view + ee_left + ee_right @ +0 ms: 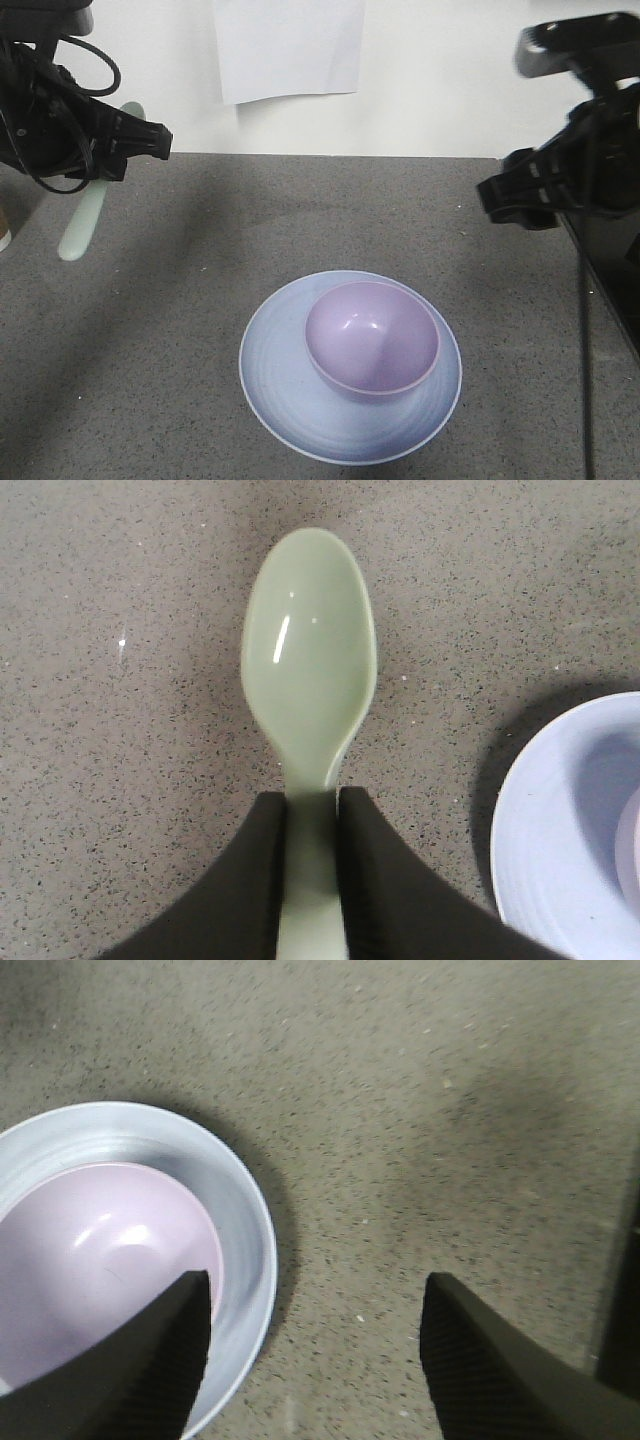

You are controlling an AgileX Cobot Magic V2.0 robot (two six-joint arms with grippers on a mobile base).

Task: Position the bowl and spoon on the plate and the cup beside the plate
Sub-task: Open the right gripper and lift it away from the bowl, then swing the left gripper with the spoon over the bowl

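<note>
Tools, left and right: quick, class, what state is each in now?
Left tool: shut on the spoon.
Right tool: open, holding nothing.

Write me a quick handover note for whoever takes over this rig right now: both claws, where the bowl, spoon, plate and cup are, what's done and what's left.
Left claw: shut on the spoon by its handle, with the head over bare table, off to the side of the plate.
Right claw: open and empty, hovering by the plate's edge.
Bowl: upright on the plate. Done.
Cup: only a sliver shows at the front view's left edge, well away from the plate.
Left to do: set the spoon on the plate, then bring the cup beside the plate.
</note>
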